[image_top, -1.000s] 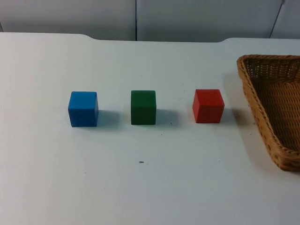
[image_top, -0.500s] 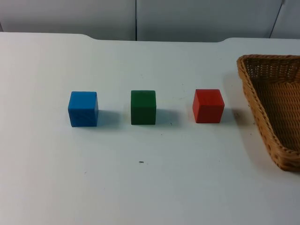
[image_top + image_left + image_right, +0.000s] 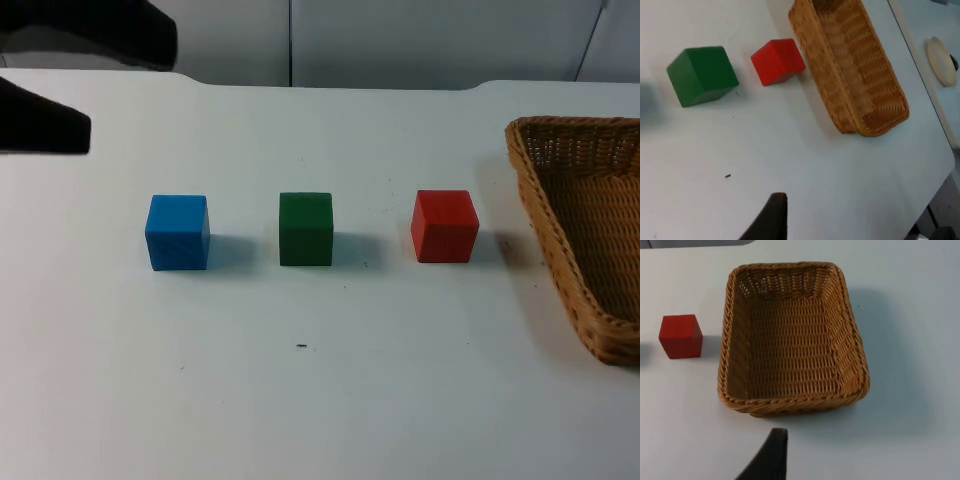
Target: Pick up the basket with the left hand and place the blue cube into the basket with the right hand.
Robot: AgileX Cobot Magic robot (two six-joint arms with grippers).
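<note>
The blue cube (image 3: 178, 232) stands on the white table, leftmost in a row of three cubes. The wicker basket (image 3: 530, 200) rests on the table at the right edge, empty, with its rim (image 3: 815, 75) just beyond the red cube. My left gripper (image 3: 50, 128) comes in as a dark shape at the far left, above and behind the blue cube and well away from the basket. My right gripper (image 3: 774, 455) hangs over the near side of the basket (image 3: 725, 365) without touching it.
A green cube (image 3: 305, 229) stands in the middle of the row and a red cube (image 3: 444, 226) at its right, close to the basket. Both show from the left wrist, green cube (image 3: 702, 75) and red cube (image 3: 777, 61). The table's edge runs past the basket.
The left arm has come into the top view at the upper left; it was out of sight before. The cubes and the basket have not moved.
</note>
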